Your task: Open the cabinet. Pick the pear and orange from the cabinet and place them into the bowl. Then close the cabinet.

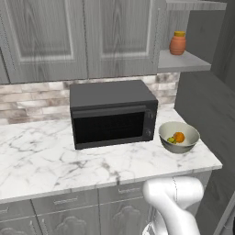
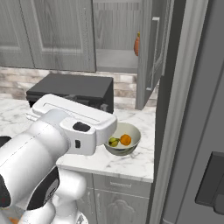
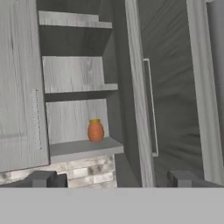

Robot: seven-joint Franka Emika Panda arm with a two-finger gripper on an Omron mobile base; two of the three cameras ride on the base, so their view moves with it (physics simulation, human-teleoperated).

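The cabinet has its left door shut and its right door swung wide open, baring the grey inner shelf. On the counter right of the microwave, the bowl holds the orange and the yellow-green pear. The right base view also shows the bowl with the orange and pear inside. My gripper is open and empty, facing the open cabinet from in front, its fingertips spread wide at the bottom of the hand view.
A terracotta jar with a yellow lid stands on the cabinet's lower shelf. A black microwave sits on the marble counter under the cabinet. A tall dark fridge side stands close on the right, next to the open door.
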